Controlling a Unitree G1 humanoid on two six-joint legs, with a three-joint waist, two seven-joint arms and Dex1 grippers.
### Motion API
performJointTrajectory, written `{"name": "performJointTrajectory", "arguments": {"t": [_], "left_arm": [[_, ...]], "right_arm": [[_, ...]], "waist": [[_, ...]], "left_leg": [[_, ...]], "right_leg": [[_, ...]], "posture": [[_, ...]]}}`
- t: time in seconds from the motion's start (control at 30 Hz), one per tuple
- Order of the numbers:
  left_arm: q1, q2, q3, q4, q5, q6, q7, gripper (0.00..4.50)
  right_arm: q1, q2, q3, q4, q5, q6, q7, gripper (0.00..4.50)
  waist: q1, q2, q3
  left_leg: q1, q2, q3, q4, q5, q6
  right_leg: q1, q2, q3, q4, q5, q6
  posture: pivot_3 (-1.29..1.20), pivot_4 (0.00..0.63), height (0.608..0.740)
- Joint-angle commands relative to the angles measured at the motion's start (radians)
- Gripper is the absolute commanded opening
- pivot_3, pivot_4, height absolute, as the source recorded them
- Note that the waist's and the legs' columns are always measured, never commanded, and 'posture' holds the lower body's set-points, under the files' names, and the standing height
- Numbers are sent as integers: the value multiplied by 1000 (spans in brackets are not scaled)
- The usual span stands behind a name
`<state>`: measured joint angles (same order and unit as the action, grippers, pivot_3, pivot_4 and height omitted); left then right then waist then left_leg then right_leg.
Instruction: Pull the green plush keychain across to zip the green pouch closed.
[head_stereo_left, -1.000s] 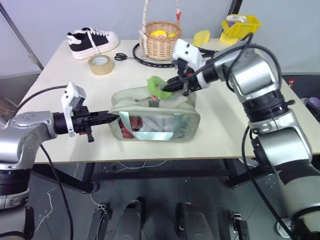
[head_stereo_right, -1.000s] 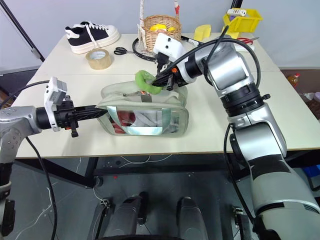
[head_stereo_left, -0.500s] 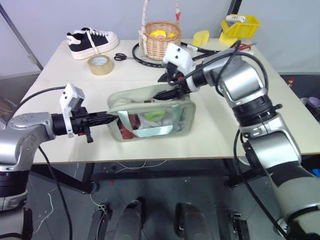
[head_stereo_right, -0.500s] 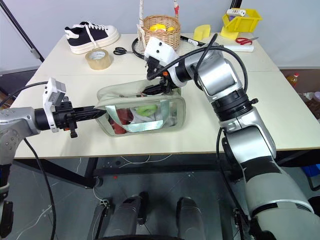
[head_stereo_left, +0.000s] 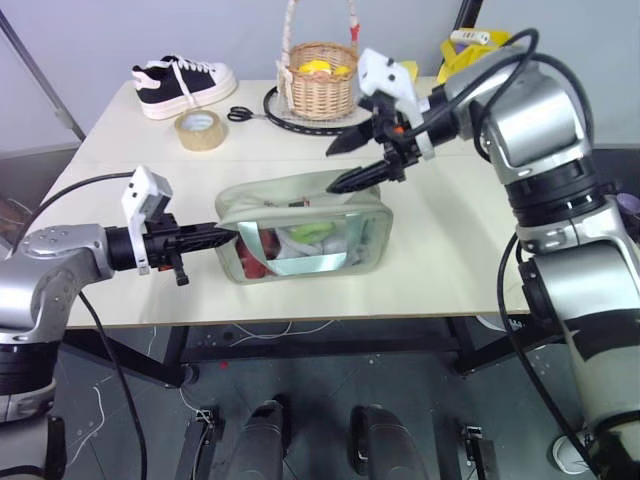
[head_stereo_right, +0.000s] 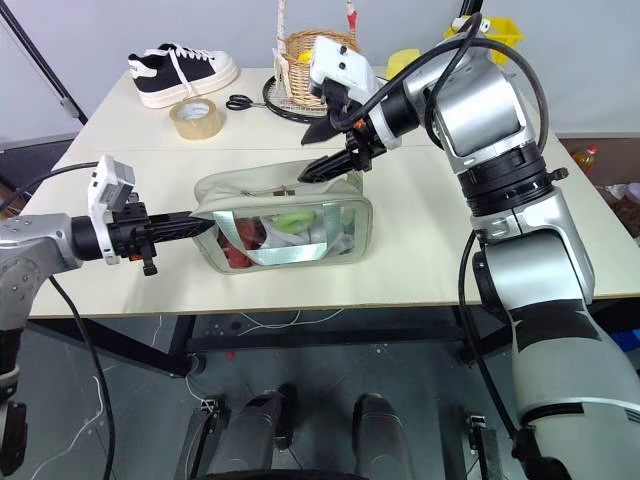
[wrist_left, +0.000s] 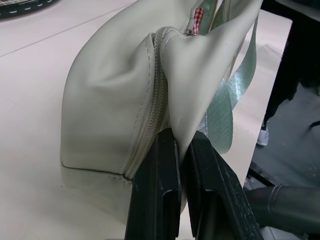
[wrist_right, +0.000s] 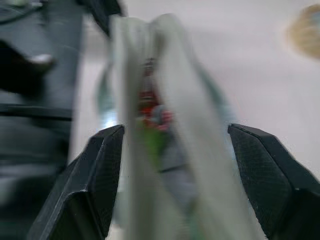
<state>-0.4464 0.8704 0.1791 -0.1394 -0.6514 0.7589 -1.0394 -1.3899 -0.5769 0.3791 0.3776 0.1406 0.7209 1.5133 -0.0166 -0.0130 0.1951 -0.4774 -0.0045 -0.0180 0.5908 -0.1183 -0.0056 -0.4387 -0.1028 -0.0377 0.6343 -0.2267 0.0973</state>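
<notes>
L gripper (head_stereo_left: 222, 238) is clamped on the end seam of the green pouch (head_stereo_left: 300, 230), by the zip end. In the left wrist view the fabric is pinched tight between its fingers (wrist_left: 160, 190). Probably it's there as an anchor, so the pouch won't slide on the table (head_stereo_left: 120, 150) when the zip is pulled.

R gripper (head_stereo_left: 352, 163) hangs just above the pouch's top edge, at the end away from the L gripper, jaws spread and nothing in them. In the right wrist view its fingers (wrist_right: 95, 170) straddle the pouch top w/o touching.

The green plush keychain (head_stereo_left: 312, 233) isn't in the R gripper: a lime-green lump shows thru the pouch's clear window, approx. mid-pouch, under the top edge. Looks like it's dropped inside or hangs vs. the window; can't tell which.

Whether the zip is fully shut can't be read here; the top looks slack and bowed. Judging by the empty R gripper, a grip on the pouch's top edge or zip is needed before any pulling.

Beyond the pouch, further back on the table: wicker basket (head_stereo_left: 318, 80), tape roll (head_stereo_left: 202, 129), scissors (head_stereo_left: 240, 114), black-and-white sneaker (head_stereo_left: 185, 82).
</notes>
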Motion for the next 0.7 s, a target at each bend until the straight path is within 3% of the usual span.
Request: {"name": "performJointTrajectory", "arguments": {"t": [0.03,0.07,0.37,0.7], "left_arm": [[-17,4,1,-15,-9,0,-4,0],[-13,4,3,-20,-11,1,-4,0],[12,12,23,-46,-25,13,4,0],[19,5,23,-59,-29,20,21,0]], "right_arm": [[1,-29,33,-29,-15,-12,52,1643],[1,-17,53,-10,-29,-17,50,1172],[-42,63,111,134,-107,-64,30,1172],[-19,116,149,108,-149,-95,44,1172]], "waist": [[1,0,0],[1,0,0],[-1,0,0],[-1,0,0]], "left_leg": [[0,0,0,0,0,0],[0,0,0,0,0,-1],[0,0,0,0,-1,-2],[0,0,0,0,-1,-2]], "right_leg": [[0,0,0,0,0,0],[0,0,0,0,0,0],[-1,0,0,0,0,0],[-1,0,0,0,1,1]], "posture": [[0,150,724],[0,150,724],[0,150,724],[0,150,724]]}}
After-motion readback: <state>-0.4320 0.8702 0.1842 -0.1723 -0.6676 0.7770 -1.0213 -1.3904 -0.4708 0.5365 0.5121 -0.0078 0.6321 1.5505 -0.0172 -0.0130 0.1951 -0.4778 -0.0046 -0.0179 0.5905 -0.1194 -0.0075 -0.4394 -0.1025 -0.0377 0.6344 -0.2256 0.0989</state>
